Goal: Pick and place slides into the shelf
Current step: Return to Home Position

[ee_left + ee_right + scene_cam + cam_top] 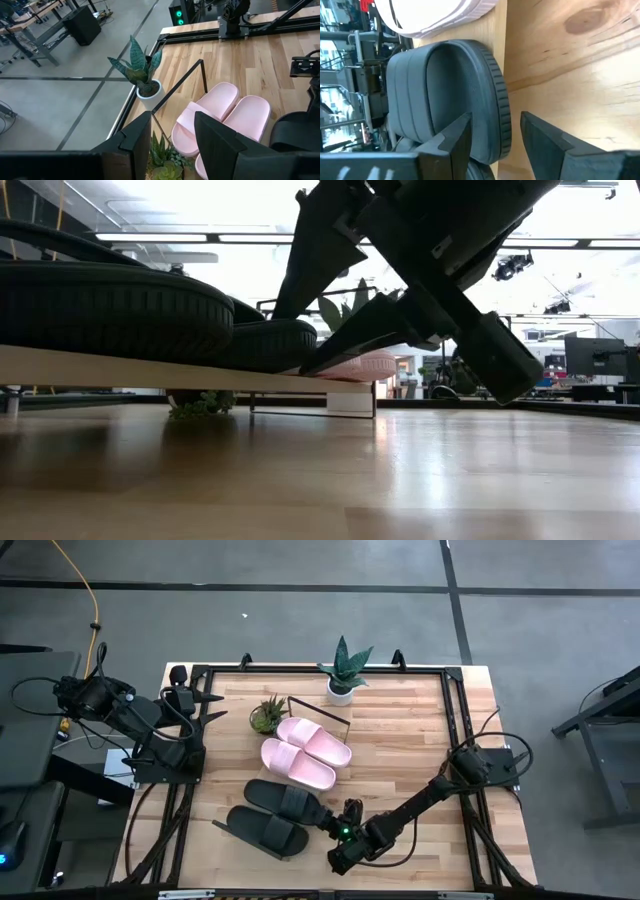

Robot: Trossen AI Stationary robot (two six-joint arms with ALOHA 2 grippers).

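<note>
Two black slides (pixel 285 800) (pixel 265 830) and two pale pink slides (pixel 315 740) (pixel 297 765) lie side by side, soles down, on the light-wood shelf (pixel 120 368), a low board raised a little above the table. My right gripper (pixel 333 828) is low at the far black slide's right end (pixel 492 100) and is open: one finger is over the slide, the other beyond its rim over bare wood. My left gripper (pixel 172 145) is open and holds nothing, raised at the table's left edge (pixel 212 705) and facing the pink slides (pixel 215 115). My right gripper's fingers come slanting down from the table's right, along the black slide. One finger (pixel 452 137) lies over the slide's end; the other (pixel 545 142) stands clear of the rim (pixel 502 120). Whether the first finger touches the slide, I cannot tell.
A snake plant in a white pot (pixel 342 675) stands at the far edge and a small succulent (pixel 267 715) is just left of the pink slides. A thin dark frame (pixel 330 712) rises behind them. Bare wood stretches along the table's right half (pixel 420 740).
</note>
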